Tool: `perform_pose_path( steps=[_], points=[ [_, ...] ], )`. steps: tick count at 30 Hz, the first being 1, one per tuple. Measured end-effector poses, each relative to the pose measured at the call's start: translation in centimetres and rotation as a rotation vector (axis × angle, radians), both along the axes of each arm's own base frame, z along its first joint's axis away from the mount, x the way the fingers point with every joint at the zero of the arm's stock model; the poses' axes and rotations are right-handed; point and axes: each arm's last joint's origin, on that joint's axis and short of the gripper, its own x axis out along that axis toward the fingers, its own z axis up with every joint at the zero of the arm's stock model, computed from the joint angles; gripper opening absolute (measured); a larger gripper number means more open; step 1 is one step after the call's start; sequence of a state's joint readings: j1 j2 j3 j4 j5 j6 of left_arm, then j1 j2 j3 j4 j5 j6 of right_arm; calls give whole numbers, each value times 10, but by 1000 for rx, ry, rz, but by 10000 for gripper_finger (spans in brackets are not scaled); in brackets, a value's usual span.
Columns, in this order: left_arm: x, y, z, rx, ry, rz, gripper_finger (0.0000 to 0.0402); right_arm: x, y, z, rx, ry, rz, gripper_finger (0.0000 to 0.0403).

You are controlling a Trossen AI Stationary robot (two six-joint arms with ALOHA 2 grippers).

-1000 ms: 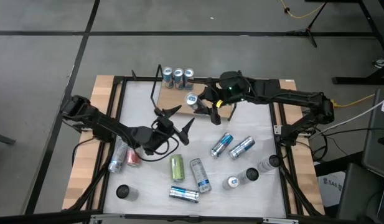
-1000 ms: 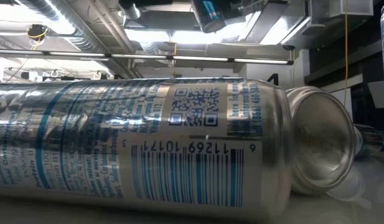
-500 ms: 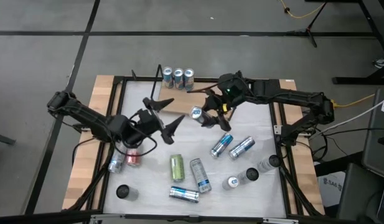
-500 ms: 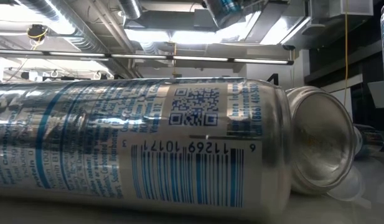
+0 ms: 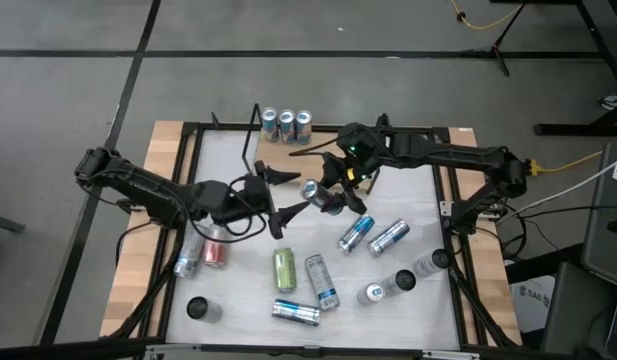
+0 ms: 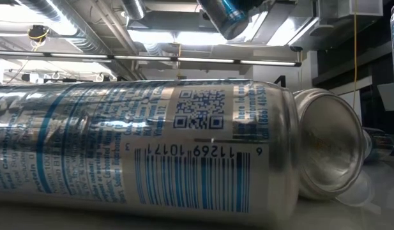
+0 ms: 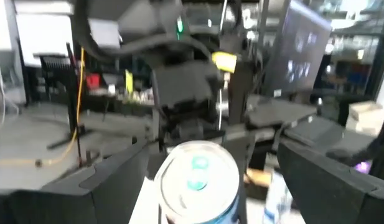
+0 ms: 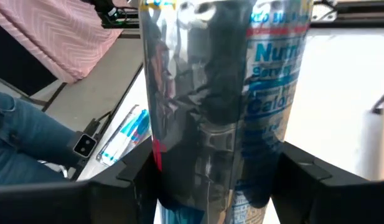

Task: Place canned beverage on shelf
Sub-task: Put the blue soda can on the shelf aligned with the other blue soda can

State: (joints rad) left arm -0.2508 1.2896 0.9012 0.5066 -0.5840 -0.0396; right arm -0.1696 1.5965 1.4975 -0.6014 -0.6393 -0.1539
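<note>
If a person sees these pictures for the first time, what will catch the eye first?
Probably the silver-blue can held up over the table's middle by the right gripper, with the left gripper open right beside it. Next, three cans upright on the shelf at the far edge, and many loose cans lying nearer.

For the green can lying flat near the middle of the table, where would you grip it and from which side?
Grip the green can across the middle of its round body, coming straight down from above. It lies on its side with its long axis running front to back, so the fingers should close from left and right. The neighbouring silver-blue can leaves a gap on that side.
</note>
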Motion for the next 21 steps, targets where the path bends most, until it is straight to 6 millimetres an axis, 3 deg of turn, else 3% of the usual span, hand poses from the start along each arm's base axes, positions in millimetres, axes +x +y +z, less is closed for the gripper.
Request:
perform_pose_path(
  steps=[11, 21],
  points=[
    [4, 12, -17, -120, 124, -42, 350, 7, -1, -8, 10, 19, 4, 221],
    [6, 21, -17, -165, 115, -57, 350, 7, -1, -8, 0, 20, -8, 221]
  ],
)
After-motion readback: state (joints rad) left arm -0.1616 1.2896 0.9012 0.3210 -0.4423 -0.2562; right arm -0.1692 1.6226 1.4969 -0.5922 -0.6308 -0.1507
